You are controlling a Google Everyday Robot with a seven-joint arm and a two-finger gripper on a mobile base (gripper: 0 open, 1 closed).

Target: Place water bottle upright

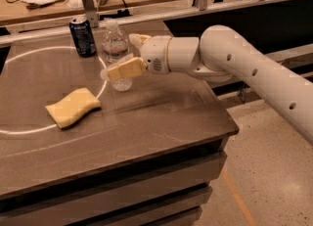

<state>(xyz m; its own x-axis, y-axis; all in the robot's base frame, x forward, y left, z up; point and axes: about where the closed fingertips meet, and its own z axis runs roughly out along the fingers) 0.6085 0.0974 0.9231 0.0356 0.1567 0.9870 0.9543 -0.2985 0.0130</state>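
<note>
The water bottle [115, 44] is clear with a white cap and stands upright on the dark table [161, 117], just right of the dark blue soda can [82, 36]. My gripper [128, 54] reaches in from the right at the bottle's mid-height. The bottle stands between the fingers. The near tan finger [125, 68] is in front of its lower half and the far finger [138, 38] is behind it. The jaws stand apart, much wider than the bottle.
A yellow sponge [72, 106] lies at the front left on a white circle line [29, 54] painted on the table. A metal rail [195, 11] runs along the table's far edge, with a cluttered workbench beyond. The table's right edge drops to the floor.
</note>
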